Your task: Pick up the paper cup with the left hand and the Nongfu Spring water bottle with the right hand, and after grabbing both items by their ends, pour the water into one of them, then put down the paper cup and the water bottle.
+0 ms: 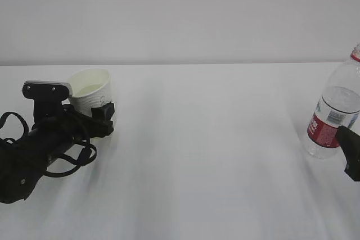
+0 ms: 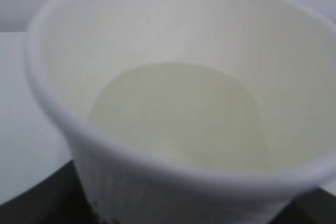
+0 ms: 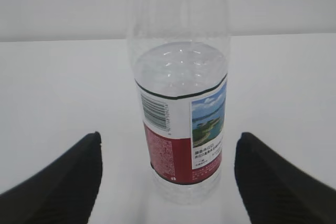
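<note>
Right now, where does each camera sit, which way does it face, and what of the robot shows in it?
Exterior: high, facing across the white table; left pincer and arm at the paper cup, bottle far right, part of the right pincer.
Left wrist: right at the cup, looking into it at the water; a dark edge shows below.
Right wrist: faces the bottle; both black fingers stand apart from it.
Shared: exterior and right wrist both show the bottle.

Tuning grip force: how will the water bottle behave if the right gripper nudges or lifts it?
The water bottle is tall, narrow and only part full, so probably tippy when nudged. Its clear thin wall likely dents under a squeeze. With no cap visible, tilting would probably spill.
</note>
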Tool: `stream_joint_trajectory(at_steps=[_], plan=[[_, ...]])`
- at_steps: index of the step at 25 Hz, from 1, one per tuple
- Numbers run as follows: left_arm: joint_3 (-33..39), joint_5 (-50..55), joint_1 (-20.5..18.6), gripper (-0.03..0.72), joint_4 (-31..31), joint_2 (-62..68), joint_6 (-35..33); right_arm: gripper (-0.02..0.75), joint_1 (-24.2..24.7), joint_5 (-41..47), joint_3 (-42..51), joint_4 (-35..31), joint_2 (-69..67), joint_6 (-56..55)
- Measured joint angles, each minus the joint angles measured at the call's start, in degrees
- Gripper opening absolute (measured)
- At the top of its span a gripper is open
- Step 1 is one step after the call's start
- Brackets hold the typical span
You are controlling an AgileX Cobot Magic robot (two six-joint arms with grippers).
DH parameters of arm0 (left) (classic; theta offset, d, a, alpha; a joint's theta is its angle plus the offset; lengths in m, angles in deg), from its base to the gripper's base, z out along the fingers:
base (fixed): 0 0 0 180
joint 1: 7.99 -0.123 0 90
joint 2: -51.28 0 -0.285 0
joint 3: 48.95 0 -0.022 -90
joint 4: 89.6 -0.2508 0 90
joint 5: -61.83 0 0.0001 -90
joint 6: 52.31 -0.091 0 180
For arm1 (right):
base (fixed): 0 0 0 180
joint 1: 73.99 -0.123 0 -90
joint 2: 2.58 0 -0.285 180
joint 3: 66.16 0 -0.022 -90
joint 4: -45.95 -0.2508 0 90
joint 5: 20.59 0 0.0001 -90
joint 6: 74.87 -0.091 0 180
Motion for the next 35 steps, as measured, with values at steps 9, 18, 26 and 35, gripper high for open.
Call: stream_joint_trajectory(at_steps=[9, 18, 26, 35], plan=[[0.0, 0.0, 0.0, 0.611, 0.0, 0.0, 0.0, 0.594, 0.0, 0.0, 0.0, 0.0, 0.0, 0.0], [0.0, 0.0, 0.0, 0.631, 0.0, 0.0, 0.0, 0.593, 0.0, 0.0, 0.0, 0.0, 0.0, 0.0], [0.0, -1.2, 0.0, 0.685, 0.0, -0.2, 0.0, 0.593, 0.0, 0.0, 0.0, 0.0, 0.0, 0.0], [0.0, -1.6, 0.0, 0.686, 1.4, -0.2, 0.0, 0.593, 0.0, 0.0, 0.0, 0.0, 0.0, 0.0]])
